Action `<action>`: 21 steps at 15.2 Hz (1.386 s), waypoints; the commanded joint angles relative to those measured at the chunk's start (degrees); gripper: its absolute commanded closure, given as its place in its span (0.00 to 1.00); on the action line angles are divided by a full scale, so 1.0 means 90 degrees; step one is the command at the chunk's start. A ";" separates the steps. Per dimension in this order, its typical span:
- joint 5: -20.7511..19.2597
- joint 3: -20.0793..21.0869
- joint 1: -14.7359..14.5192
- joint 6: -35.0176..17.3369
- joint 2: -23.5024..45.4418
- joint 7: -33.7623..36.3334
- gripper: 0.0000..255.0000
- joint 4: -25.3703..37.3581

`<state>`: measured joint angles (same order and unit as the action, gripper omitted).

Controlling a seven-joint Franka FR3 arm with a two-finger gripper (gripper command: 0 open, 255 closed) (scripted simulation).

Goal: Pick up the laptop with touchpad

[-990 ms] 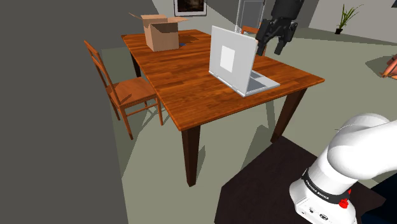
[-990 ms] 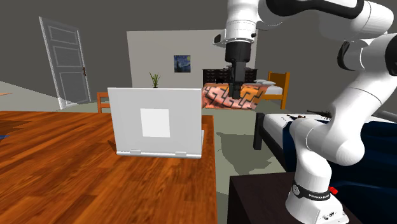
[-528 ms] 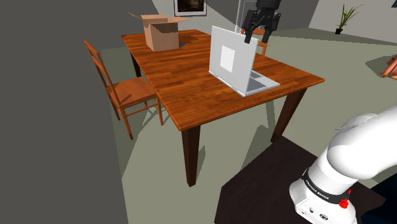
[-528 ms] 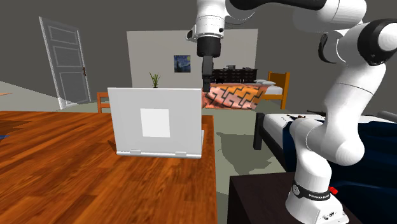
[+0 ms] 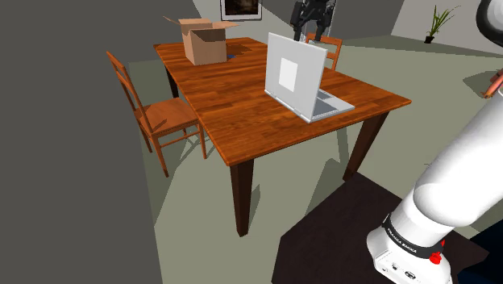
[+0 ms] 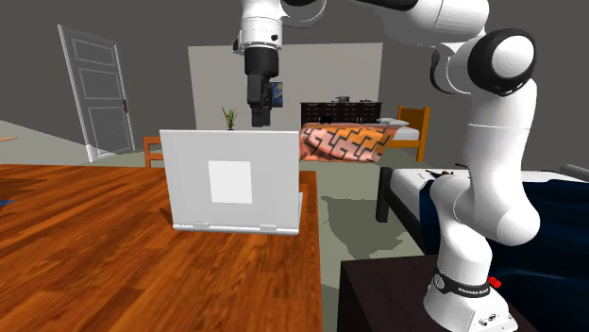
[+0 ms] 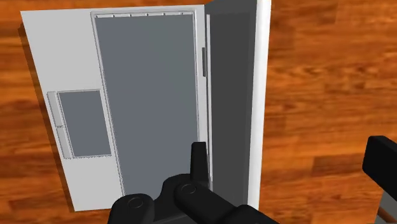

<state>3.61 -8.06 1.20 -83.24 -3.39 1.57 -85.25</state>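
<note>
Shifted over the laptop (image 6: 231, 182), the hand (image 6: 257, 115) hangs above its screen's top edge, wide open, empty.

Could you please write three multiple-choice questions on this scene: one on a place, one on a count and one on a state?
1. Where is the gripper?
A. Resting on a chair seat.
B. Above the laptop's screen.
C. Down by the floor.
2. How many cardboard boxes stand on the table?
A. One.
B. Two.
C. Three.
3. How is the gripper?
A. Shut on the laptop.
B. Shut on nothing.
C. Open.
Answers: 1 B, the second exterior view shows it over the screen's top edge; 2 A, the shoulder view shows a single box; 3 C, its fingers stand apart in the wrist view.
</note>
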 commanded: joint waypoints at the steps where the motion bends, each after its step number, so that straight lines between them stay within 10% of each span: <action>1: 0.0059 -0.0072 0.0056 0.0226 0.0580 -0.0103 0.00 0.0770; 4: 0.0190 -0.0150 0.0181 0.0663 0.1499 -0.0222 0.00 0.2073; 13: 0.0107 -0.0121 0.0122 -0.0179 0.1088 -0.0231 0.00 0.0826; 14: 0.0103 -0.0120 0.0119 -0.0188 0.1066 -0.0227 1.00 0.0797; 21: 0.0104 -0.0117 0.0116 -0.0176 0.1077 -0.0220 1.00 0.0821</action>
<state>4.48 -9.16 2.27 -84.79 6.30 -0.43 -77.84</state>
